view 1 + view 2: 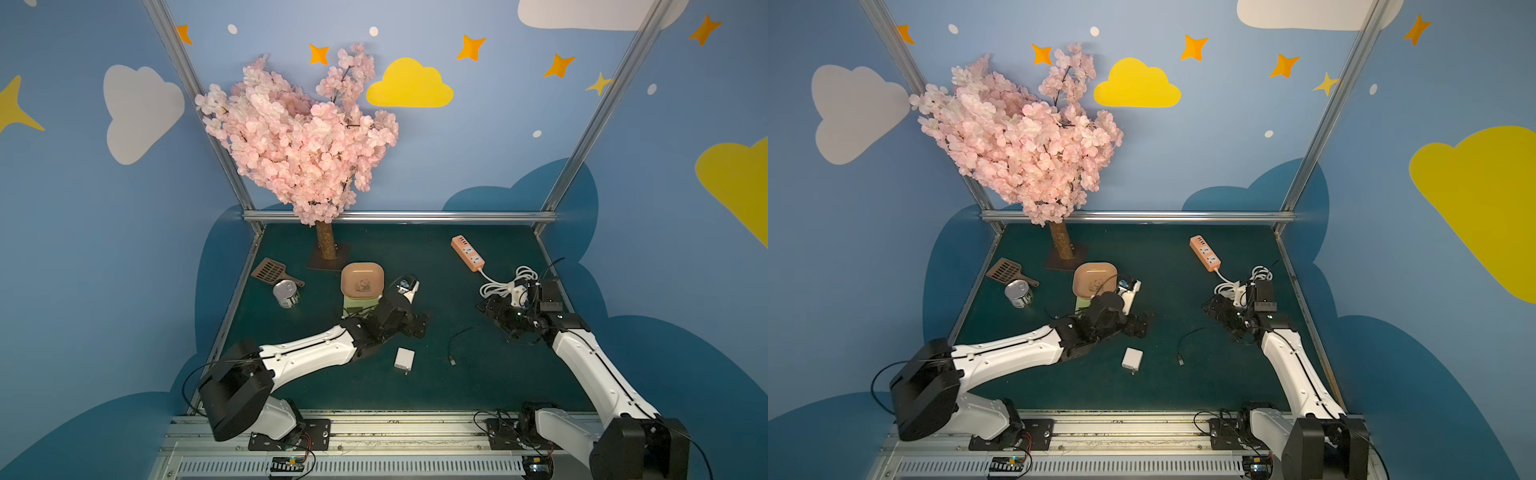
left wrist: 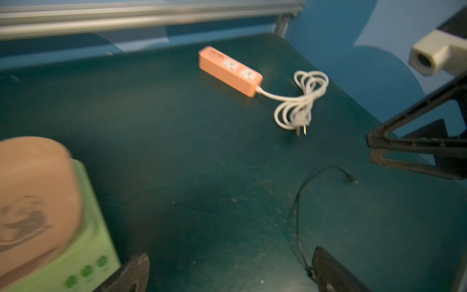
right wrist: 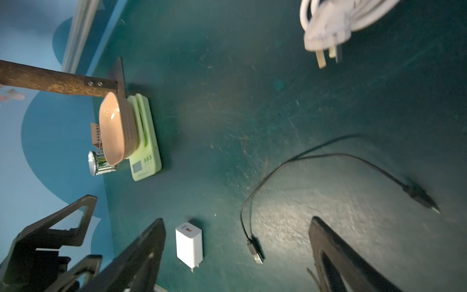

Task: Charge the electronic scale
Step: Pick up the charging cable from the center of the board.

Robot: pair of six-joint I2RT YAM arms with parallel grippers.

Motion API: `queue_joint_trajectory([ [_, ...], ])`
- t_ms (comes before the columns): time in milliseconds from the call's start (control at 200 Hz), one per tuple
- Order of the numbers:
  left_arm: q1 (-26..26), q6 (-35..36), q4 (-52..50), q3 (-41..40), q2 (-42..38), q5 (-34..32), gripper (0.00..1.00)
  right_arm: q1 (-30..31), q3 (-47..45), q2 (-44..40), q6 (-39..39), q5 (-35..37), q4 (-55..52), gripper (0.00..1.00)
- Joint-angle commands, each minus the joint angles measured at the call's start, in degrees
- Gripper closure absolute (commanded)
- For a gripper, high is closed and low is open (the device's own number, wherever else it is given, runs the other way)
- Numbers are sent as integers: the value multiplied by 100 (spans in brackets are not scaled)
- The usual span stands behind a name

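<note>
The electronic scale (image 1: pixel 360 308), pale green with a peach-pink panda tray on top, stands left of the table's middle. It also shows in the right wrist view (image 3: pixel 145 151), with its LCD and buttons visible. My left gripper (image 1: pixel 417 325) hovers open just right of the scale (image 2: pixel 86 242), its fingertips (image 2: pixel 137 265) wide apart over bare mat. A black USB cable (image 1: pixel 457 338) and a white charger block (image 1: pixel 404 359) lie loose on the mat. My right gripper (image 3: pixel 237 252) stands open above the mat, with the charger block (image 3: pixel 189 244) and the cable's USB plug (image 3: pixel 256 250) out on the mat to its left.
A salmon-orange power strip (image 1: pixel 467 252) lies at the back right, its white cord coiled (image 1: pixel 505 284) beside my right arm. A tin can (image 1: pixel 286 294) and a brown scoop (image 1: pixel 272 272) sit left of the scale. A blossom tree trunk (image 1: pixel 327 245) stands behind the scale.
</note>
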Motion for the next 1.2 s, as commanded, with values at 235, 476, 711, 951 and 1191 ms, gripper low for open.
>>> queue_joint_trajectory([
  [235,-1034,-989,-318,1090,1848,40,13,21,-494,-160,-32,-96,-510,16],
  [476,-996,-1255,-894,1628,2540,-321,38,37,-478,-138,-85,-123,-325,27],
  [711,-933,-1394,-1204,1945,2839,-323,59,86,-428,-18,-85,-137,-147,29],
  [951,-933,-1390,-1280,2133,3083,-313,75,179,-343,110,-131,-137,19,33],
  [1191,-764,-1057,-1208,2077,3102,-240,94,305,-345,91,-299,-202,206,35],
])
